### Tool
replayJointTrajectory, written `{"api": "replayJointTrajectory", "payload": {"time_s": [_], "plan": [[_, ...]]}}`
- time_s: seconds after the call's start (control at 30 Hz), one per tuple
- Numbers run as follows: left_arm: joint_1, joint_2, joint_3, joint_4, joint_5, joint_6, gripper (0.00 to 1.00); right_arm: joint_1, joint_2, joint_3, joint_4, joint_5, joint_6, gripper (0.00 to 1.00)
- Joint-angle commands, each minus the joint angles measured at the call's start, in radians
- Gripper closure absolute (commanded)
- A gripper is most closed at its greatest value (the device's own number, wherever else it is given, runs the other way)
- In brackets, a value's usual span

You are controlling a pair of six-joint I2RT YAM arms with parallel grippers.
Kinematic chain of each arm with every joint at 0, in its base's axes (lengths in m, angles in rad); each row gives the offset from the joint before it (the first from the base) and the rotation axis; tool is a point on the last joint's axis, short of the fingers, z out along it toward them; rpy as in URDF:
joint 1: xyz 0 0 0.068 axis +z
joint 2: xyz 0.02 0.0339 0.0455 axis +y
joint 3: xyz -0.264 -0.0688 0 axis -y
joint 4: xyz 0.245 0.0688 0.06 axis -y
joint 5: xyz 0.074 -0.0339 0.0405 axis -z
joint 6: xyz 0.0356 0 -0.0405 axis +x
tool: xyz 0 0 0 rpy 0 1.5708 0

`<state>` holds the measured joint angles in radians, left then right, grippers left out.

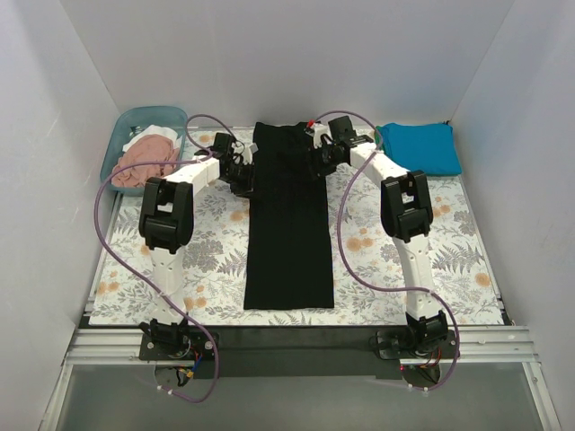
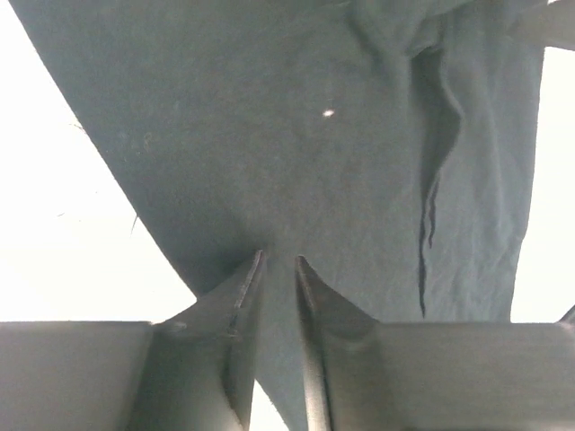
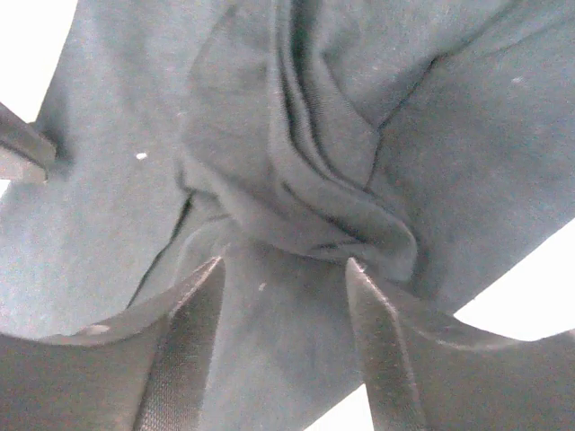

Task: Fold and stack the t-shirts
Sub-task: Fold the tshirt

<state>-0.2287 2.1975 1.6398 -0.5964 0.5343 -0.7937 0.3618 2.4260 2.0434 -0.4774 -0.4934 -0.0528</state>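
The black t-shirt lies as a long narrow strip down the middle of the floral cloth. My left gripper is at the strip's far left edge. In the left wrist view its jaws are nearly closed, just over the black cloth. My right gripper is at the far right edge. In the right wrist view its jaws stand apart, with bunched black cloth between and beyond them. A folded teal-blue t-shirt lies at the far right.
A teal plastic tub at the far left holds a dusty pink t-shirt and white cloth. White walls close in the left, back and right sides. The floral table cloth covers the table.
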Motion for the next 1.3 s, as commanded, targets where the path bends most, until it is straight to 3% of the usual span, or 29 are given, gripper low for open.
{"api": "replayJointTrajectory", "payload": {"time_s": [0.0, 0.13, 0.17, 0.23, 0.27, 0.37, 0.47, 0.6, 0.67, 0.8, 0.87, 0.97, 1.13, 1.27], "plan": [[0.011, -0.198, 0.031, -0.048, 0.009, 0.092, 0.78, -0.006, -0.244, -0.023, -0.009, -0.002, -0.093, 0.32], [0.02, -0.493, -0.136, 0.048, 0.065, 0.232, 0.53, 0.006, -0.461, -0.1, -0.047, 0.003, -0.215, 0.2], [0.022, -0.549, -0.173, 0.064, 0.073, 0.282, 0.37, 0.011, -0.507, -0.126, -0.053, 0.004, -0.243, 0.17], [0.022, -0.704, -0.272, 0.082, 0.111, 0.344, 0.15, 0.011, -0.634, -0.207, -0.066, -0.01, -0.307, 0.08], [0.017, -0.75, -0.297, 0.092, 0.107, 0.358, 0.13, 0.012, -0.675, -0.238, -0.064, 0.002, -0.312, 0.04], [0.005, -0.878, -0.378, 0.095, 0.047, 0.37, 0.12, 0.012, -0.823, -0.35, -0.079, 0.133, -0.352, 0.02], [0.002, -0.959, -0.426, 0.029, 0.079, 0.448, 0.11, 0.022, -0.953, -0.465, -0.187, 0.023, -0.554, 0.02], [0.002, -1.031, -0.521, -0.222, 0.236, 0.73, 0.1, 0.141, -1.147, -0.691, -0.225, 0.068, -0.68, 0.02], [-0.006, -1.129, -0.601, -0.344, 0.332, 0.959, 0.09, 0.256, -1.206, -0.864, -0.221, 0.133, -0.716, 0.02], [-0.067, -1.356, -0.919, -0.327, 0.314, 1.164, 0.09, 0.449, -1.309, -1.095, -0.193, 0.165, -0.76, 0.02], [-0.104, -1.415, -1.003, -0.292, 0.299, 1.226, 0.14, 0.488, -1.321, -1.19, -0.159, 0.158, -0.751, 0.02], [-0.158, -1.454, -1.104, -0.217, 0.273, 1.19, 0.2, 0.56, -1.323, -1.296, -0.064, 0.165, -0.736, 0.11], [-0.224, -1.342, -1.138, -0.169, 0.236, 1.114, 0.33, 0.628, -1.345, -1.39, 0.051, 0.168, -0.728, 0.26], [-0.247, -1.349, -1.186, -0.117, 0.222, 1.114, 0.35, 0.655, -1.348, -1.457, 0.091, 0.168, -0.771, 0.33]]}}
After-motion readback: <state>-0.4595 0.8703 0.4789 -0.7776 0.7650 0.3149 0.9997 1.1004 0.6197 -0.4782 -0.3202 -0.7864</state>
